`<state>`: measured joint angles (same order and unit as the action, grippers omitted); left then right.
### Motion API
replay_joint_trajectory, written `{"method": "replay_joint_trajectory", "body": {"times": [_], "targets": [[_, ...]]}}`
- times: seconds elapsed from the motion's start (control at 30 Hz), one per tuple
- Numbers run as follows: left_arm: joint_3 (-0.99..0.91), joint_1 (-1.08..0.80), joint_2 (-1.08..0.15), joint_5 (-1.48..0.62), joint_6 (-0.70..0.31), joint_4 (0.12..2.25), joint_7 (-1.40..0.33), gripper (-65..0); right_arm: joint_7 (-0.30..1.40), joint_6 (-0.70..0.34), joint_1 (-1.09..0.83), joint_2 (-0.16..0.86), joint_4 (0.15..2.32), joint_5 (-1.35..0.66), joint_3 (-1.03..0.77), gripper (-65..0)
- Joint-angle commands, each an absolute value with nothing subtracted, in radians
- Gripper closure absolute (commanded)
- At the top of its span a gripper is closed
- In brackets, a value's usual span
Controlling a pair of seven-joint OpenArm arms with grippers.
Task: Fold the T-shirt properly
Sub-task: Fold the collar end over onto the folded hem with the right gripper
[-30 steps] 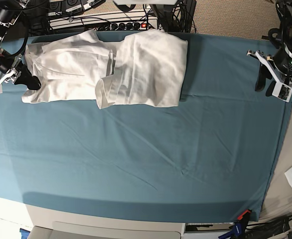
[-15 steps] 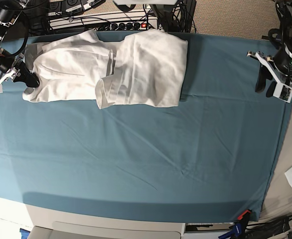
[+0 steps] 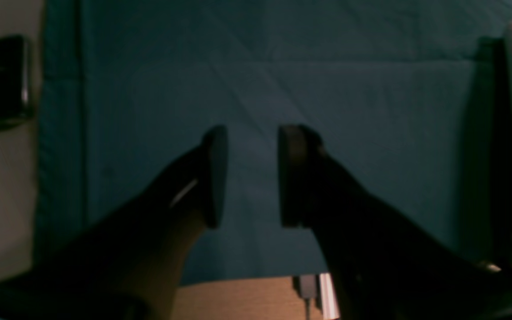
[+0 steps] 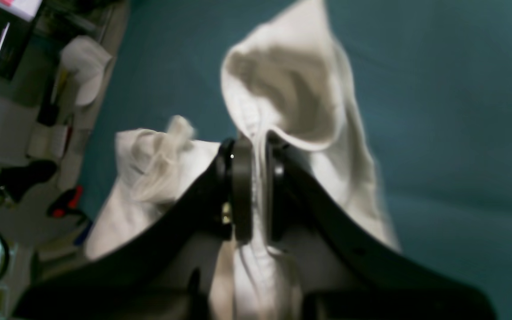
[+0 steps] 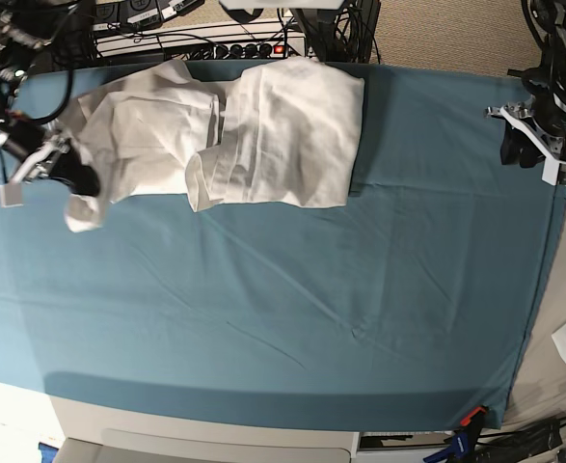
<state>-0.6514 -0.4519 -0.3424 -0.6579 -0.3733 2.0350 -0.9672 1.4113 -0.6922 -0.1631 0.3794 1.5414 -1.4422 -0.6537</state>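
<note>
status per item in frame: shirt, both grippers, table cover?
T-shirt: partly folded, wrinkled, one edge lifted off the table.
Right gripper: shut on the T-shirt.
Left gripper: open, empty, above the cover.
Teal table cover: spread flat, creased.

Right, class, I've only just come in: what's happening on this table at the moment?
A two-armed robot is folding a white T-shirt on a teal table cover. The right gripper has its fingers pinched on an edge of the shirt at one end and holds that part lifted off the cover. The rest lies bunched near the table's far edge. The left gripper hangs open over bare cover at the other end, holding nothing.
</note>
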Motion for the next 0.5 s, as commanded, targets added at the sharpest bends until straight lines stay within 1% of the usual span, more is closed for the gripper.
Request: {"method": "replay_joint_trajectory", "body": {"times": [0.0,0.13,0.3,0.43,0.47], "targets": [[-0.658,-0.451,-0.357,-0.678,-0.374,2.045,-0.949,-20.7,1.396,-0.698,-0.173,0.365,1.605,-1.484,-0.658,0.0],[-0.658,-0.449,-0.357,-0.686,-0.374,2.045,-0.948,-20.7,1.396,-0.698,-0.260,0.233,1.801,-1.473,-0.591,0.0],[-0.658,-0.449,-0.357,-0.686,-0.374,2.045,-0.945,-20.7,1.396,-0.698,-0.349,0.088,1.976,-1.321,-0.397,0.0],[-0.658,-0.449,-0.358,-0.686,-0.374,2.045,-0.949,-20.7,1.396,-0.698,-0.352,0.038,2.048,-1.127,-0.251,0.0],[-0.658,-0.449,-0.358,-0.686,-0.374,2.045,-0.949,-20.7,1.368,-0.698,-0.352,0.032,2.053,-1.077,-0.218,0.0]]}}
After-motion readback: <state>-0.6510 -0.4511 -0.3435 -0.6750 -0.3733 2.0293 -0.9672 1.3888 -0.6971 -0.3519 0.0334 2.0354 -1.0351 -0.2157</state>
